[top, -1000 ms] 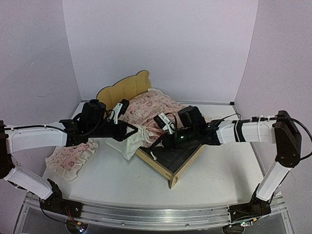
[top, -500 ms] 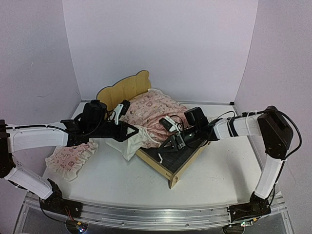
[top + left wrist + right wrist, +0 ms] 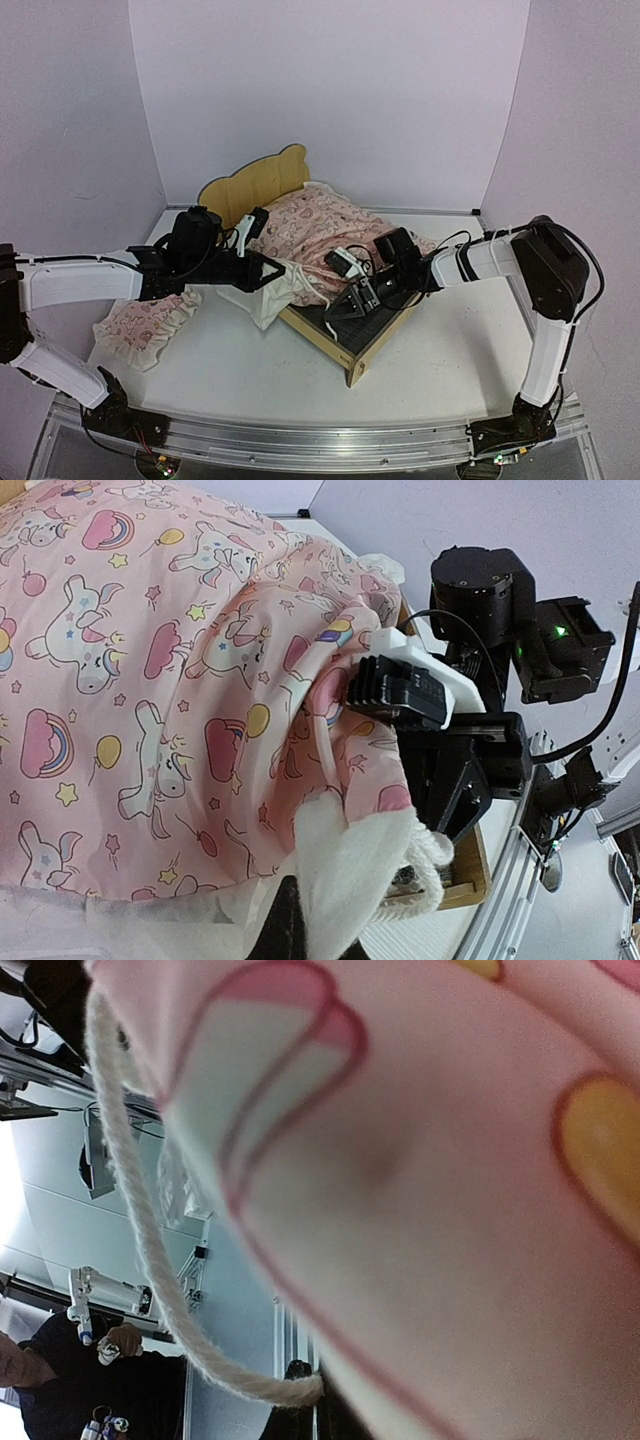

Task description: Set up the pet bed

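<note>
The pet bed (image 3: pixel 352 352) is a light plywood frame with a wavy headboard (image 3: pixel 255 185) and a dark grey mattress pad (image 3: pixel 386 312). A pink patterned blanket (image 3: pixel 320 230) lies bunched over its head half. My left gripper (image 3: pixel 278 271) is shut on the blanket's white ruffled edge (image 3: pixel 350 870) at the bed's left side. My right gripper (image 3: pixel 336 308) is shut on a white cord above the mattress. In the right wrist view the blanket (image 3: pixel 450 1160) fills the frame, and a white cord (image 3: pixel 150 1260) loops down to the right gripper (image 3: pixel 310 1400).
A small pink ruffled pillow (image 3: pixel 145 320) lies on the white table (image 3: pixel 240 370) to the left of the bed, under my left arm. Purple walls close the back and both sides. The right arm's black wrist (image 3: pixel 470 590) hangs close to the blanket in the left wrist view.
The right gripper has come down and toward the foot of the bed with the white cord, and its elbow has swung inward. The left arm has stayed put.
</note>
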Robot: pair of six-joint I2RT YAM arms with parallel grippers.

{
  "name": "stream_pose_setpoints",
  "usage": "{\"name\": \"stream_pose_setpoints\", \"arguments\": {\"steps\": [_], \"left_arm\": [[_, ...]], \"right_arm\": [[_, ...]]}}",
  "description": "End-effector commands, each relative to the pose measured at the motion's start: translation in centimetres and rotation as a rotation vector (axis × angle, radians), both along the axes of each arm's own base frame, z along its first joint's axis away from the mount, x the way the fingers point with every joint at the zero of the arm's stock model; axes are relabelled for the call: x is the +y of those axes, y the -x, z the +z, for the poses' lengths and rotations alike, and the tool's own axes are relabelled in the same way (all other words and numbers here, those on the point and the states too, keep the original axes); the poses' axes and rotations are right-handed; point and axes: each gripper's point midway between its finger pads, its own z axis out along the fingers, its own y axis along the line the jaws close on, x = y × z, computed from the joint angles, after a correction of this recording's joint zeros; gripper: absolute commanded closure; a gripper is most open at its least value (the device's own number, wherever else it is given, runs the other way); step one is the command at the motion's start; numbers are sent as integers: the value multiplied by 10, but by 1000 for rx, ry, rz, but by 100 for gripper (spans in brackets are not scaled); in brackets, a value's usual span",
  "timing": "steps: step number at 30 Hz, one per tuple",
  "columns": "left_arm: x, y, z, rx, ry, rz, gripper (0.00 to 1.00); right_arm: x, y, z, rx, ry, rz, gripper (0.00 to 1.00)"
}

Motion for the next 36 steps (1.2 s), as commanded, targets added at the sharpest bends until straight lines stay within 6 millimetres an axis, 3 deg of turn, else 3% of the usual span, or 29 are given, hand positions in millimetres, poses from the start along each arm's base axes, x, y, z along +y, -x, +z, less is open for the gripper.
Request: {"name": "stream_pose_setpoints", "arguments": {"steps": [1, 10, 16, 20, 23, 28, 36], "left_arm": [[-6, -6, 28, -59, 67, -8, 100], [-6, -7, 27, -59, 62, -5, 100], [-7, -8, 27, -58, 62, -8, 100], [-8, -8, 24, -52, 59, -9, 100], [-8, -8, 23, -51, 57, -9, 100], [-9, -7, 21, -51, 56, -18, 100], [-9, -6, 21, -53, 59, -24, 100]], "right_arm": [[9, -19, 1, -81, 6, -46, 100], [9, -34, -26, -188, 185, -199, 100], [17, -21, -37, -226, 333, -266, 100], [21, -5, -28, -233, 411, -308, 100], [13, -6, -13, -178, 449, -383, 89], [2, 1, 21, -153, 438, -393, 61], [7, 13, 31, -142, 401, -306, 39]]}}
